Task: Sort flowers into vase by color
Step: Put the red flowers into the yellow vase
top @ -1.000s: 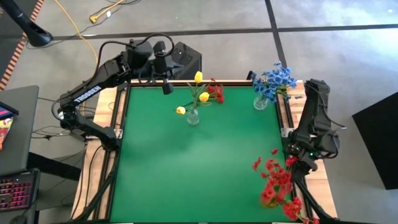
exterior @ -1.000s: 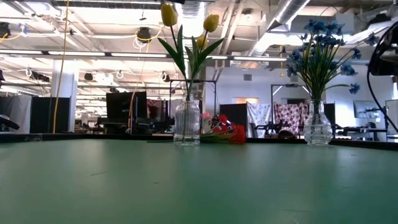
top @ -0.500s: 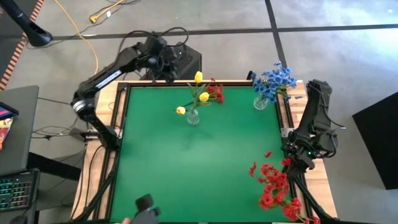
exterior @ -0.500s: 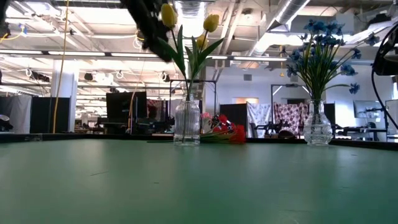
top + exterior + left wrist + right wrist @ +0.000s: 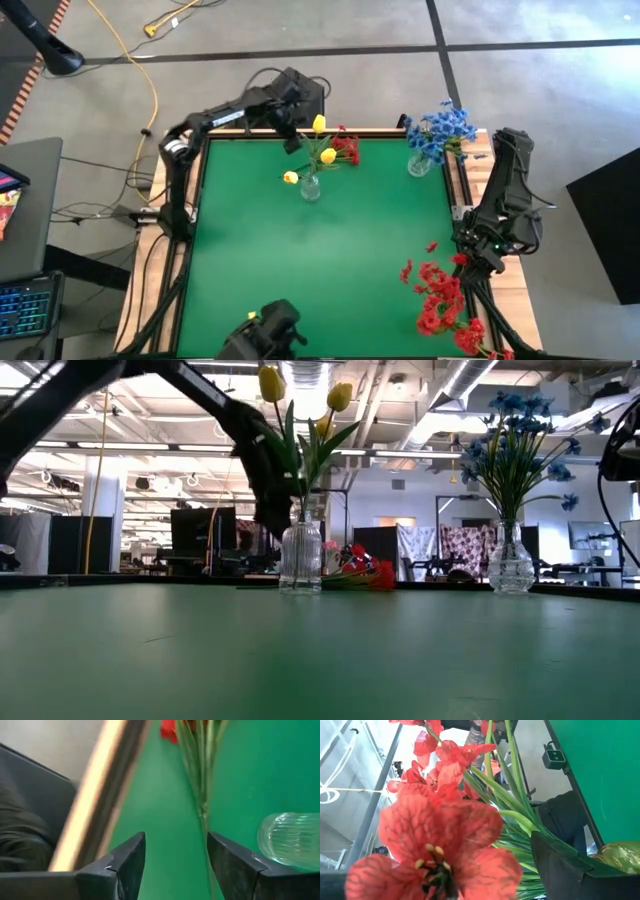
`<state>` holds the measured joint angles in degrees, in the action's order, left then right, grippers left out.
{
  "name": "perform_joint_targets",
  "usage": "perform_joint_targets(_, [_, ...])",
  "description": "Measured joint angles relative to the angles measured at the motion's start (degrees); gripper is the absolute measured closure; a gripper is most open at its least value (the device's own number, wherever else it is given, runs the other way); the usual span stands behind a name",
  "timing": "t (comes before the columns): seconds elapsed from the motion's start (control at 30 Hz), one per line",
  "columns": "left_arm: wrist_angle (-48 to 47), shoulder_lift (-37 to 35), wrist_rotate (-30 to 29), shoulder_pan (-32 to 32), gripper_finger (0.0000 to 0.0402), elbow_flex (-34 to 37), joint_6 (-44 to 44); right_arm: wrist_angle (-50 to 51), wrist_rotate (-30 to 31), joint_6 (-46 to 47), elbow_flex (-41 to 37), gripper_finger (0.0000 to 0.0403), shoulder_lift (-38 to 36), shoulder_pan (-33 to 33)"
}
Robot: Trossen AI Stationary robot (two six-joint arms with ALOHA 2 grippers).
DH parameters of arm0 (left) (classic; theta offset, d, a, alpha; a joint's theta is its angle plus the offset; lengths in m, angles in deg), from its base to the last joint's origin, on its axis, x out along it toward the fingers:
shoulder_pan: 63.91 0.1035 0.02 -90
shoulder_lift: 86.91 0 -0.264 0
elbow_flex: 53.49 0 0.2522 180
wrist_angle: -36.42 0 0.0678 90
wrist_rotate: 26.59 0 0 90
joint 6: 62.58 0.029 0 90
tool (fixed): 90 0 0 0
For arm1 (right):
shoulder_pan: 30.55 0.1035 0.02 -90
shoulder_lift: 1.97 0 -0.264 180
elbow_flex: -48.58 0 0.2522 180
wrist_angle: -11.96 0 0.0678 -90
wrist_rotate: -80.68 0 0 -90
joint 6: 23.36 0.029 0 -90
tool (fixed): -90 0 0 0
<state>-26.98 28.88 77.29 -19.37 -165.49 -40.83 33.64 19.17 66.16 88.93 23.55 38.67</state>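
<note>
Yellow tulips [image 5: 320, 125] stand in a clear glass vase [image 5: 310, 188] at the far middle of the green table. Blue flowers [image 5: 440, 128] stand in a second vase [image 5: 419, 164] at the far right. A red sprig [image 5: 347, 150] lies flat by the far edge, its green stems [image 5: 200, 775] on the mat. My left gripper [image 5: 296, 143] hovers open just left of the tulip vase [image 5: 290, 840], with the stems ahead of it. My right gripper [image 5: 472, 262], at the right edge, has a big bunch of red flowers [image 5: 440, 300]. My right gripper holds the red bunch by its green stems [image 5: 520, 820], which run back beside the one dark finger [image 5: 570, 870] that shows. The blooms hide the place of contact. The bunch sticks out past the fingers over the table's near right corner, and its blooms fan toward the near edge.
A raised wooden rim [image 5: 100, 795] frames the green mat [image 5: 330, 260]. A dark object [image 5: 265, 335] stands at the near edge, left of the middle. The middle and left of the mat are bare.
My left arm has come down toward the table. Its gripper now hangs beside the tulip vase, and the arm has come into the low view. The dark object has appeared at the near edge.
</note>
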Motion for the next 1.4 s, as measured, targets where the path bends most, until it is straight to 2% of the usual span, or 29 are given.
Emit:
perform_joint_targets(0.27, [0.9,8.7,2.6,-4.2,0.0201,0.0,0.4,0.7,0.0,0.0,0.0,0.0138,0.0,0.0])
perform_joint_targets(0.53, [5.6,11.8,-8.1,-9.1,0.0219,0.0,3.2,0.9,0.0,0.0,0.0,0.0138,0.0,0.0])
perform_joint_targets(1.0, [6.6,11.8,-12.7,-7.9,0.0233,0.0,1.1,1.4,0.0,0.1,0.0,0.0138,0.0,0.0])
perform_joint_targets(1.13, [6.0,11.8,-13.2,-7.9,0.0273,0.0,1.1,1.7,0.0,0.2,0.0,0.0138,0.0,0.0])
perform_joint_targets(1.3, [5.3,11.8,-12.2,-7.9,0.0378,0.0,2.0,1.8,0.0,0.2,0.0,0.0138,0.0,0.0])
perform_joint_targets(1.4, [4.4,11.3,-10.0,-7.9,0.0391,0.0,2.2,1.8,0.0,0.6,0.0,0.0138,0.0,0.0])
